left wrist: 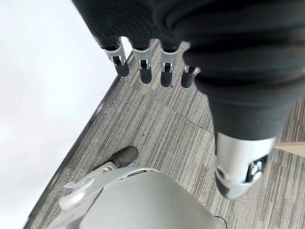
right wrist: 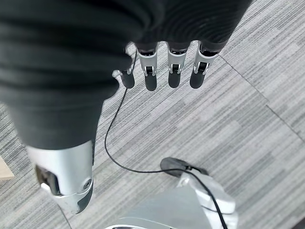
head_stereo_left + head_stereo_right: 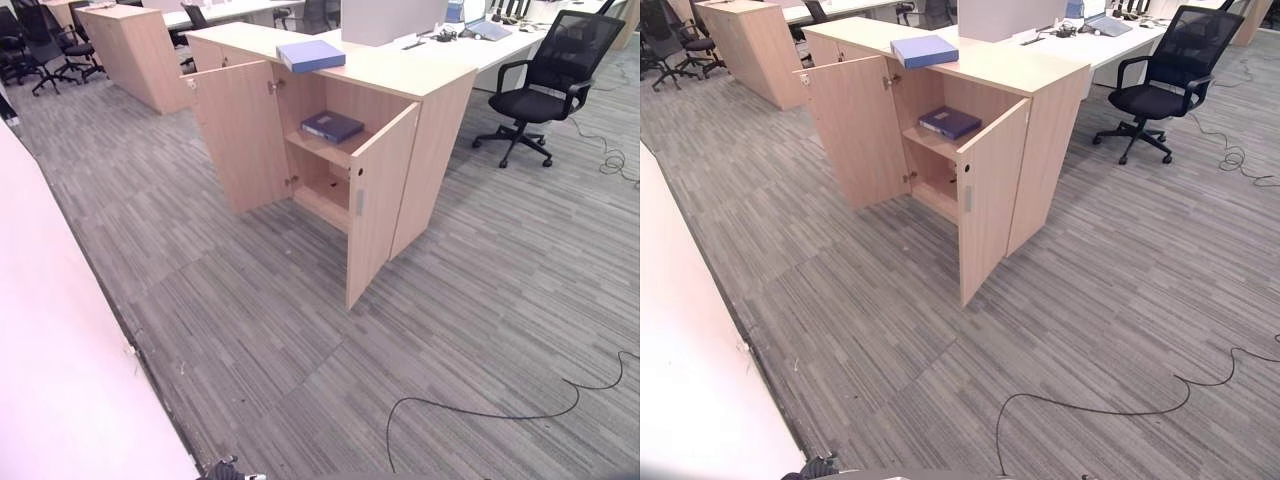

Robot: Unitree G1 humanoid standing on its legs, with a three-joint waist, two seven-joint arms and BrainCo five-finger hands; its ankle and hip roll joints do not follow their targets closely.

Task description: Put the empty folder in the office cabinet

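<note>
Folder (image 3: 310, 55) lies flat atop the open cabinet (image 3: 425, 150), well ahead. Left hand (image 1: 152, 67) and right hand (image 2: 162, 71) hang spread, empty, equally distant.

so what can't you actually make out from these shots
- Lower compartment of the cabinet: in the eye views the open right door covers much of it and the rest lies in shadow.
- Whether the dark blue folder on the shelf or the light blue folder on top is empty: both are closed.
- Items on the desk: cut off by the top edge, too small.
</note>
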